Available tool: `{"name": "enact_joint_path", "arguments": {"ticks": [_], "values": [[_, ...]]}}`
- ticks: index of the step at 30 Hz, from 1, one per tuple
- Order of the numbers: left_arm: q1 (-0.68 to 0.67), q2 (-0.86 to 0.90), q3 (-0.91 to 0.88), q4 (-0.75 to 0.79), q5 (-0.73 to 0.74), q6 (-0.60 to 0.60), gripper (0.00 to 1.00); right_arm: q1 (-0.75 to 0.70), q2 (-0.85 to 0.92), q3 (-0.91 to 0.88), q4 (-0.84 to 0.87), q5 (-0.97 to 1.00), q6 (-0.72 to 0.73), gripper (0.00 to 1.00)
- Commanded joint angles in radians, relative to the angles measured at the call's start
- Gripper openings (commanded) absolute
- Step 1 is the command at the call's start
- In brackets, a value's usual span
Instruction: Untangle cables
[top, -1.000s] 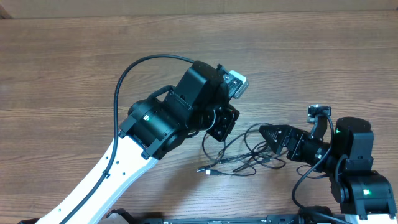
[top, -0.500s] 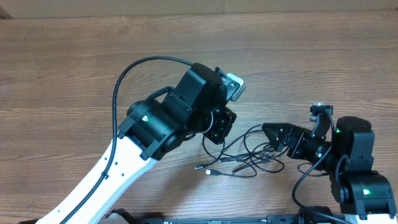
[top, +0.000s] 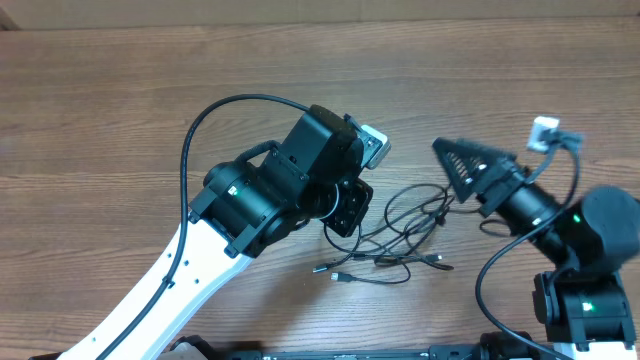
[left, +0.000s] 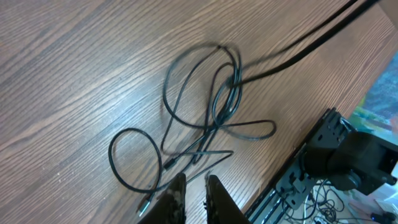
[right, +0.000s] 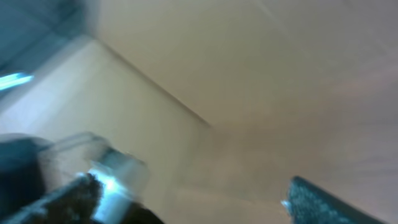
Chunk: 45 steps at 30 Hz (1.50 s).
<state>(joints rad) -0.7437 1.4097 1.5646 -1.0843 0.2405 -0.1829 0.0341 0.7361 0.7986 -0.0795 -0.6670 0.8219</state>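
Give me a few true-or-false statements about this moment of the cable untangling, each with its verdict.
1. The cables lie on the wooden table. True.
2. The right gripper is clamped on a cable. False: its jaws stand wide open with nothing between them.
3. The cables are laid out in separate straight lines. False: their loops cross one another in a tangle.
4. The left gripper sits at the edge of the tangle. True.
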Motion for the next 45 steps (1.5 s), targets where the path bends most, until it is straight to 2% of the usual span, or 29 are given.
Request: {"name": "enact_joint_path", "arguments": {"ticks": [1,5,8,9,12,14,15,19,21,22,25,28,30,33,41,45], "values": [[0.004,-0.024,0.021,-0.009,-0.012,0.015,0.13,-0.017,0.030,0.014,0.278,0.002,0.244,0.86],[0.004,-0.024,0.021,-0.019,-0.013,0.015,0.14,-0.075,0.151,0.096,0.496,-0.076,0.379,0.86],[0.004,-0.024,0.021,-0.024,-0.016,0.015,0.17,-0.112,0.267,0.216,0.518,-0.188,0.401,0.89],[0.004,-0.024,0.021,-0.024,-0.021,0.015,0.20,-0.127,0.323,0.286,0.515,-0.256,0.401,1.00],[0.004,-0.024,0.021,-0.019,-0.034,0.010,0.28,-0.146,0.435,0.428,0.482,-0.373,0.401,1.00],[0.004,-0.024,0.021,-0.010,-0.034,-0.007,0.38,-0.153,0.475,0.487,0.427,-0.402,0.401,1.00],[0.004,-0.024,0.021,-0.005,-0.034,-0.016,0.50,-0.159,0.491,0.513,0.401,-0.408,0.401,1.00],[0.004,-0.024,0.021,0.008,-0.035,-0.032,0.63,-0.214,0.530,0.597,0.377,-0.403,0.445,1.00],[0.004,-0.024,0.021,0.013,-0.035,-0.048,0.78,-0.261,0.556,0.685,0.380,-0.417,0.489,1.00],[0.004,-0.024,0.021,0.021,-0.035,-0.063,0.84,-0.297,0.588,0.797,0.379,-0.455,0.515,0.99],[0.004,-0.024,0.021,0.045,-0.034,-0.080,0.91,-0.344,0.652,1.006,0.347,-0.520,0.549,0.99],[0.004,-0.024,0.021,0.098,-0.034,-0.117,1.00,-0.387,0.735,1.263,0.222,-0.575,0.555,1.00],[0.004,-0.024,0.021,0.115,-0.034,-0.136,1.00,-0.404,0.773,1.361,0.177,-0.602,0.559,1.00],[0.004,-0.024,0.021,0.115,-0.034,-0.140,1.00,-0.428,0.799,1.415,0.146,-0.606,0.571,1.00],[0.004,-0.022,0.020,0.114,-0.029,-0.139,1.00,-0.451,0.826,1.421,0.216,-0.556,0.692,1.00],[0.004,-0.012,0.020,0.125,0.006,-0.119,1.00,-0.451,0.829,1.421,0.239,-0.555,0.704,1.00]]}}
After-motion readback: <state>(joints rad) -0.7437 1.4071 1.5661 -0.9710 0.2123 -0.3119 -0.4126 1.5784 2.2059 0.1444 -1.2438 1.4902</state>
